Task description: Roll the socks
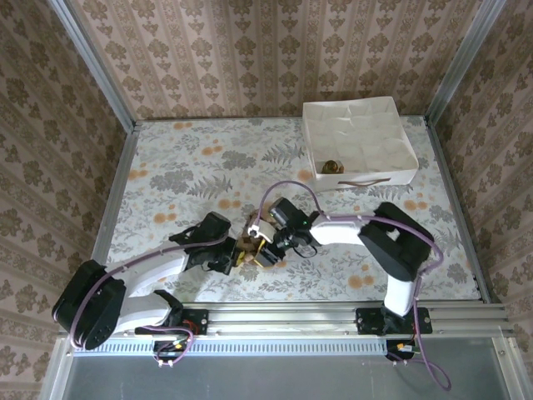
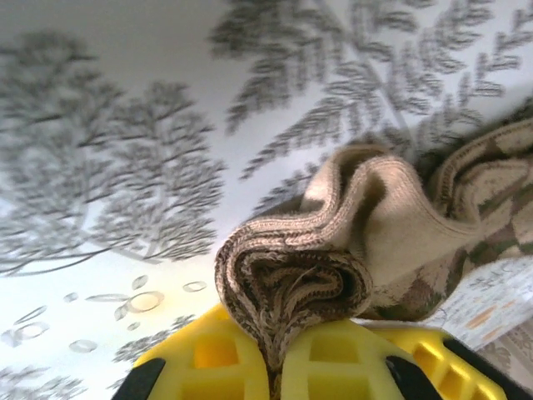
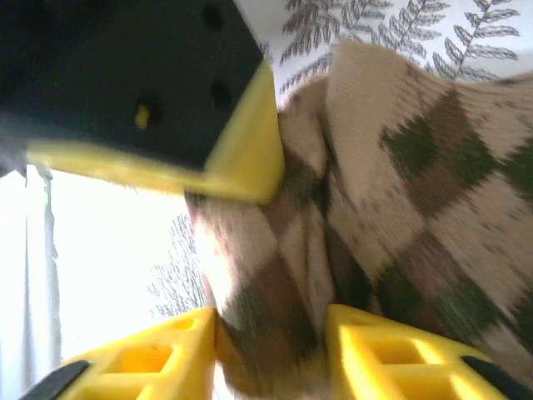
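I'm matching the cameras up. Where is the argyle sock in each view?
Top external: argyle sock just below the picture's centre.
Left wrist: centre to right edge, rolled end at bottom centre.
Right wrist: middle and right half.
Shared landmark: fern-print table cover under it.

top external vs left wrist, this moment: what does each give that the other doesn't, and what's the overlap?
Top external: both arms meet mid-table, the right gripper at the argyle sock opposite the left gripper. A white box at far right holds a small brownish bundle.
Left wrist: close up, the sock's rolled end is a tight coil of layers pinched between the yellow fingers, the loose rest trailing right.
Shared: the sock, the left gripper shut on it, the fern-print tablecloth.
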